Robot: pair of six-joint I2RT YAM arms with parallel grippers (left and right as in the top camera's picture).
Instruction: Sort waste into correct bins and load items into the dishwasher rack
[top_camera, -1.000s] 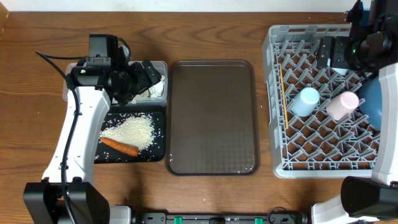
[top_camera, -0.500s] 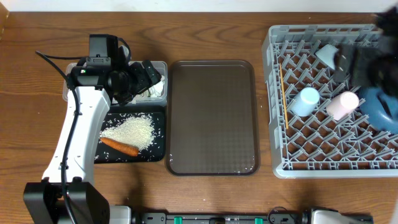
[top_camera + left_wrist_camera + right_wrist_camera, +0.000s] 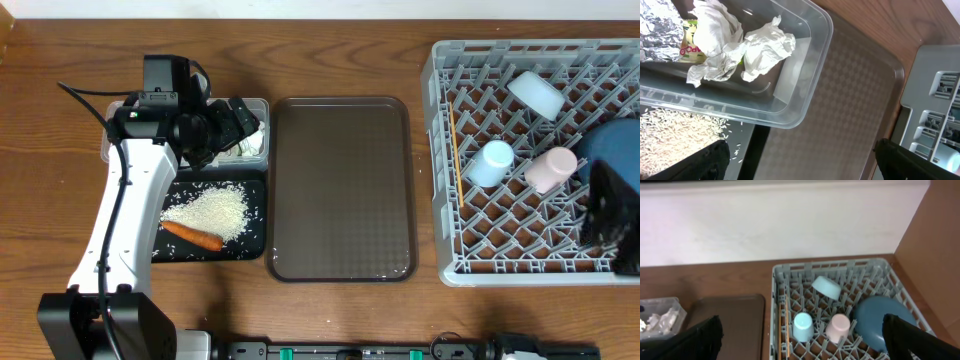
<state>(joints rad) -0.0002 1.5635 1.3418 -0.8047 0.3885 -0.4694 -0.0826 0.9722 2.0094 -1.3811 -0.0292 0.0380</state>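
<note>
Our left claw (image 3: 801, 150) and right claw (image 3: 801, 325) are both wide open and empty. Under the left one, tissues (image 3: 765, 47) and foil (image 3: 657, 20) sit in the clear tub (image 3: 810, 95), with rice (image 3: 207, 210) and carrot (image 3: 192, 236) in the black tray (image 3: 255, 215) beside it. Below the right one, the rack (image 3: 440, 150) holds the plate (image 3: 610, 150), blue cup (image 3: 490, 162), pink cup (image 3: 551, 168), bowl (image 3: 536, 94) and chopsticks (image 3: 455, 150). We think nothing is left to do.

Overhead is looking straight down; left wrist is peering closely into the clear tub (image 3: 807, 65); right wrist, high up, is sharing the rack (image 3: 855, 265) with overhead.
</note>
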